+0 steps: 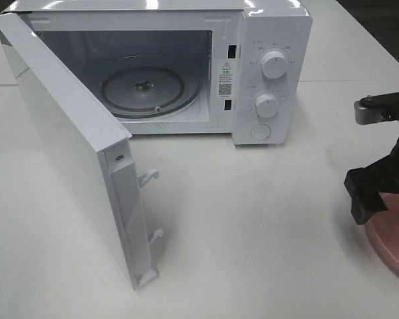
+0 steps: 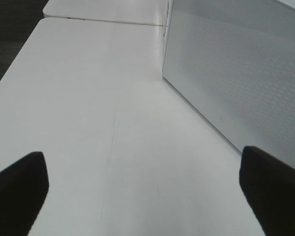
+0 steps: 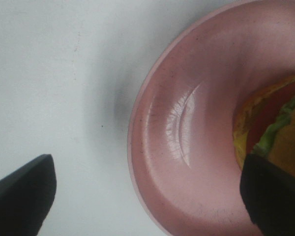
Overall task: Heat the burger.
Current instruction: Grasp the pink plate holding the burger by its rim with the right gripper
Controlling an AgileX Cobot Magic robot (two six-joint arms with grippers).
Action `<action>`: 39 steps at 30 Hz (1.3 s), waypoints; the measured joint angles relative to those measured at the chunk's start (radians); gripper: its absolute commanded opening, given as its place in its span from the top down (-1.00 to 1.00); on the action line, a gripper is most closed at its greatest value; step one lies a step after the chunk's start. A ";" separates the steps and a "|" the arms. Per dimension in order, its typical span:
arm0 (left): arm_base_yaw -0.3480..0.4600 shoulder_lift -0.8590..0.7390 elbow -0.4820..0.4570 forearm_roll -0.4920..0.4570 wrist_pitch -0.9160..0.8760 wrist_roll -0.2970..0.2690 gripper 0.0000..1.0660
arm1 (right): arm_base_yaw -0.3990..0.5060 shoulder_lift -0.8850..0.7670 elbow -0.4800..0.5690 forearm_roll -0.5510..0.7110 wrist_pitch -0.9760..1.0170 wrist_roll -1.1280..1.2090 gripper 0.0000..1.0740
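swung wide toward the near left, the microwave door stands fully open, so that part of the job looks done. behind it the white microwave sits at the far middle of the worktop, its cavity holding only the bare glass turntable. at the right edge lies the pink dish, and the burger rests in it, well apart from the oven; the high view does not show it. the right gripper hovers just over the dish rim, jaws spread wide and clamped on nothing, one finger above the burger's side, the other above bare worktop. the left gripper is likewise spread and empty, low over the worktop beside a grey dotted microwave panel; door or side wall, i cannot tell. by my reading nearly everything is left: lift the dish or burger, carry it into the cavity, shut the door, turn the dials. the worktop is plain matte white; a second white table butts against its far side, with dark floor beyond.
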State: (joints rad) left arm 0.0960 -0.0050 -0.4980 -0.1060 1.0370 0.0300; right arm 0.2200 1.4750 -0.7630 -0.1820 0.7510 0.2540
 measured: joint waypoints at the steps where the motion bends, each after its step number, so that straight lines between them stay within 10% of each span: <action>1: 0.000 0.000 0.000 0.000 0.000 0.000 -0.83 | 0.000 0.031 0.000 0.000 -0.009 0.006 -0.74; 30: 0.000 0.000 0.000 0.000 0.000 0.000 -0.83 | 0.000 0.311 -0.002 -0.044 -0.222 0.049 -0.58; 39: 0.000 0.000 0.000 0.000 0.000 0.000 -0.83 | 0.000 0.314 -0.005 -0.043 -0.218 0.061 -0.01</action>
State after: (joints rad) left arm 0.0960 -0.0050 -0.4980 -0.1060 1.0370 0.0300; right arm 0.2200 1.7890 -0.7680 -0.2250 0.5330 0.3150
